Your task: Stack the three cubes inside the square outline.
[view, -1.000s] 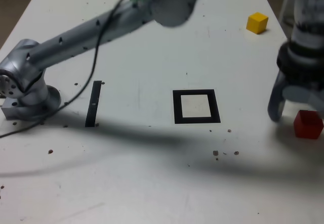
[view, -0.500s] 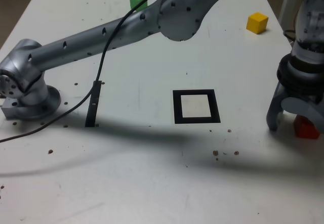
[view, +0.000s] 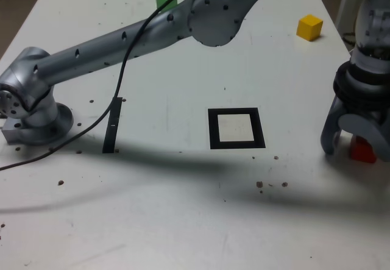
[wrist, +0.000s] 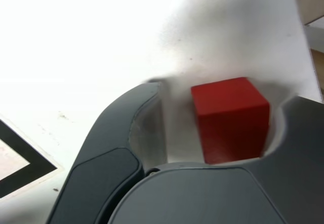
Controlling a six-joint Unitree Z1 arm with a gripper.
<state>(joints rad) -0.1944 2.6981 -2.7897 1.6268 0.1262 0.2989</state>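
Three cubes sit on the white table (view: pixel 183 221), well apart from one another. The green cube (view: pixel 165 0) is at the far edge, partly hidden behind the arm (view: pixel 122 38), which reaches across from its base at the exterior view's left. The yellow cube (view: pixel 309 27) lies far on the exterior view's right. The red cube (view: pixel 362 150) rests on the table near the right edge of that view, and the gripper (view: pixel 356 145) stands over it, pointing down, with one finger on each side. In the wrist view the red cube (wrist: pixel 230 118) sits between the dark fingers (wrist: pixel 121 148): one finger looks to be touching or just beside it, while a clear gap of table shows between the cube and the other finger, so the jaws are partly apart and not clamped on the cube. The square outline (view: pixel 236 128) lies near the middle of the table, to the exterior view's left of the gripper, with nothing on its pale centre. A straight black strip (view: pixel 113 125) lies further left, near the arm's base.
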